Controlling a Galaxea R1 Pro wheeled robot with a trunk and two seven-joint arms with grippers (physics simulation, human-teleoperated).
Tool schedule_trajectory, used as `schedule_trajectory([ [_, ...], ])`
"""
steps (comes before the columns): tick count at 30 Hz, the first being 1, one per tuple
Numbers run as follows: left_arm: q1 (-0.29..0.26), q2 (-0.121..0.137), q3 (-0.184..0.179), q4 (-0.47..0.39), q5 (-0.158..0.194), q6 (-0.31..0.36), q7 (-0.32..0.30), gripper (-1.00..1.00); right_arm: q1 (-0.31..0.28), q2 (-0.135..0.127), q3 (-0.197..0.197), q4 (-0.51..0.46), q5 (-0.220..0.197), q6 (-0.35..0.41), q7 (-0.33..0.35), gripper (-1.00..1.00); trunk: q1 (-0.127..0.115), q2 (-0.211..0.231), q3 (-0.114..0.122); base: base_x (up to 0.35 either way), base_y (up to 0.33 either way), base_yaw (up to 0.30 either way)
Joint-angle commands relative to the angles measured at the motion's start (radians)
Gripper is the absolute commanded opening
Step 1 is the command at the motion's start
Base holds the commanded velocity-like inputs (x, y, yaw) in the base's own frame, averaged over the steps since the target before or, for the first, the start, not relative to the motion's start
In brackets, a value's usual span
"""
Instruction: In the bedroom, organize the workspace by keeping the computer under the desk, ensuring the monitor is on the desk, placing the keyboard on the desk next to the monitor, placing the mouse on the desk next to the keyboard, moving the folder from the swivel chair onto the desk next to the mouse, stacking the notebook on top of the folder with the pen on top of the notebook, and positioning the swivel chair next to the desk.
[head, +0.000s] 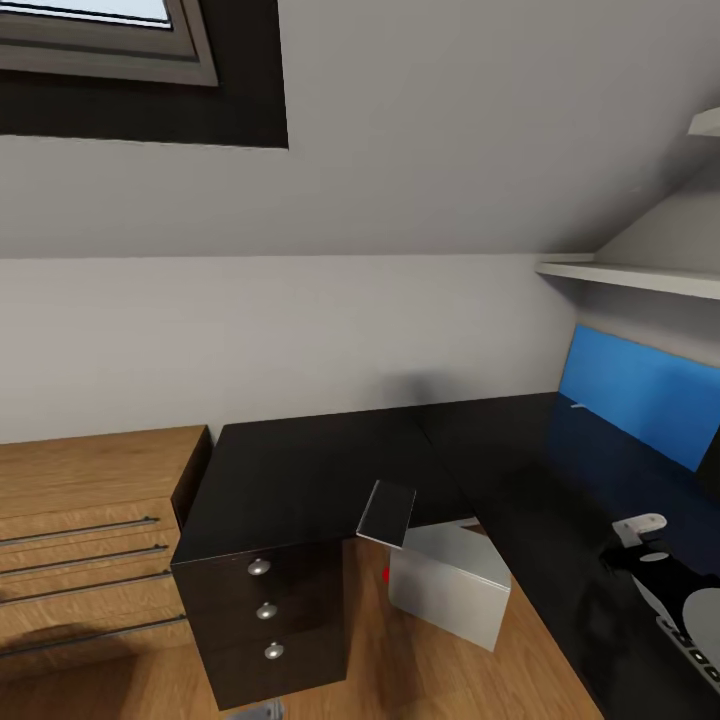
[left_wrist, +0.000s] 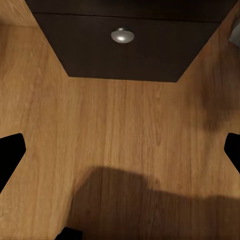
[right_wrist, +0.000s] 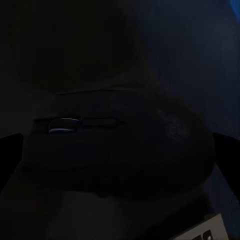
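Apparently the right gripper (right_wrist: 117, 150) hangs just above the dark mouse (right_wrist: 120, 150) on the desk (head: 300, 470) near its right edge, fingers spread to either side; contact is too dim to judge. Behind it stands a blue panel (head: 640, 395). Left gripper (left_wrist: 120, 150) open over the floor (left_wrist: 120, 130), holding nothing.

Left claw (left_wrist: 120, 150) hangs with fingers spread wide; right claw's (right_wrist: 117, 145) fingers likewise parted.

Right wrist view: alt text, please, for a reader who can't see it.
A dark computer mouse with a pale scroll wheel lies close between the right gripper's fingertips, in deep shadow. A blue surface glows faintly behind it.
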Motion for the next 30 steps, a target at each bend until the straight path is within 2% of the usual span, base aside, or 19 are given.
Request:
schedule_trajectory([
  [1, 0.000, 0.001, -0.003, -0.002, 0.008, 0.004, 0.008, 1.00, -0.001, 0.000, 0.005, 0.001, 0.008, 0.002, -0.003, -1.00, 0.000, -0.001, -0.001, 0.000, 0.000, 0.000],
  [3, 0.000, 0.000, -0.003, -0.001, 0.008, 0.004, 0.008, 1.00, -0.001, 0.001, 0.005, 0.005, 0.008, 0.002, -0.004, -1.00, 0.000, -0.001, -0.001, 0.000, 0.000, 0.000],
  [24, 0.000, -0.001, -0.002, 0.006, 0.008, 0.004, 0.009, 1.00, -0.001, 0.002, 0.006, 0.017, 0.009, 0.006, -0.004, -1.00, 0.081, -0.148, -0.067, 0.000, 0.000, 0.000],
  [30, 0.000, -0.001, -0.001, 0.005, 0.008, 0.003, 0.009, 1.00, -0.001, 0.002, 0.006, 0.017, 0.009, 0.006, -0.004, -1.00, 0.081, -0.148, -0.067, 0.000, 0.000, 0.000],
])
